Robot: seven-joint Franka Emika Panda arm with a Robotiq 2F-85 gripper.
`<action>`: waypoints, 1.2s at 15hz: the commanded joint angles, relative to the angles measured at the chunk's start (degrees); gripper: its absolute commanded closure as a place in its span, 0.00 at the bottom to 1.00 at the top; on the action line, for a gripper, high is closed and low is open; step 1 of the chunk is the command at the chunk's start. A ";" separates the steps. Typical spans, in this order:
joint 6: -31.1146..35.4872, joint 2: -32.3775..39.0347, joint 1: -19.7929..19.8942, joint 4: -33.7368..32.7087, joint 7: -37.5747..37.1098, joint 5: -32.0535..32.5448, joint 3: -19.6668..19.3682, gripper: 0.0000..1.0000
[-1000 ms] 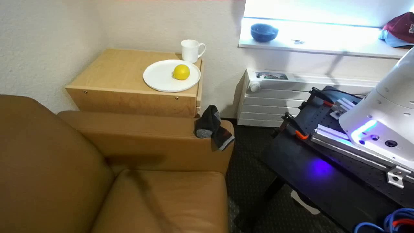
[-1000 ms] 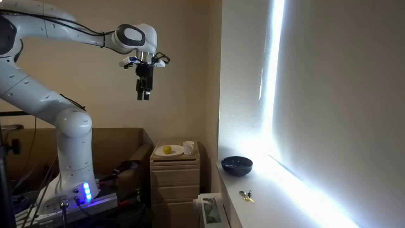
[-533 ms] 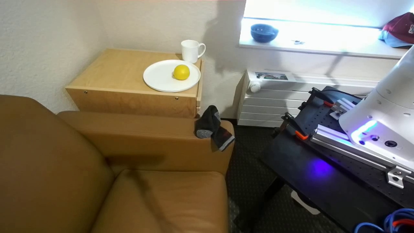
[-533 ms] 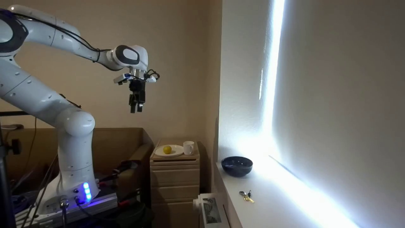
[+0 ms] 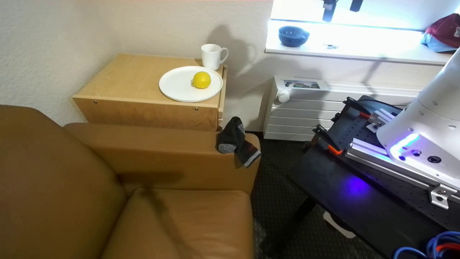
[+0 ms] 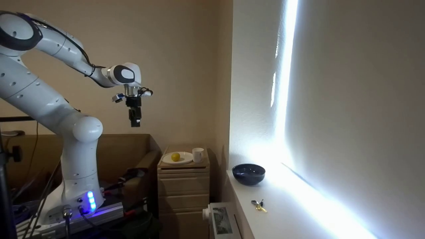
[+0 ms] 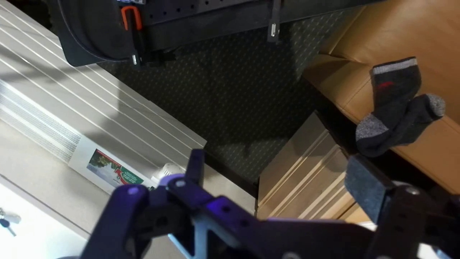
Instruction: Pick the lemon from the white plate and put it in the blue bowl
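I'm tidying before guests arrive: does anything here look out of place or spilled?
Yes: a dark sock lies bent on the brown sofa arm, probably stray laundry rather than something kept there. I see no spill; the lemon sits on the white plate.

White arm (image 6: 87, 128), black cables (image 6: 82, 51)

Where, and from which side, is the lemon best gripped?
Probably around its widest part, coming from above: the lemon is rounded, its top is uncovered, and the flat white plate lies beneath; the white mug stands nearby.
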State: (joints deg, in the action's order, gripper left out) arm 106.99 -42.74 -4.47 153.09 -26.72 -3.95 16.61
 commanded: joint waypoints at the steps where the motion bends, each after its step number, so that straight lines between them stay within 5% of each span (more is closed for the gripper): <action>1: -0.09 0.03 -0.11 -0.09 -0.05 0.10 -0.17 0.00; 5: 6.56 7.48 0.85 -1.48 -10.25 -5.89 2.67 0.00; 8: 18.81 17.74 0.28 -6.25 -20.12 -11.35 6.32 0.00; 11: 31.59 27.36 2.04 -11.57 -32.75 -7.57 9.64 0.00; 13: 32.28 30.93 2.48 -15.13 -41.16 -2.19 9.36 0.00; 15: 32.05 28.69 -1.46 -12.61 -39.91 -2.34 6.29 0.00; 18: 31.89 31.42 -1.60 -15.72 -41.32 -1.96 5.25 0.00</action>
State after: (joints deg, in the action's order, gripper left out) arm 138.98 -11.48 -3.25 137.36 -67.54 -6.73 24.69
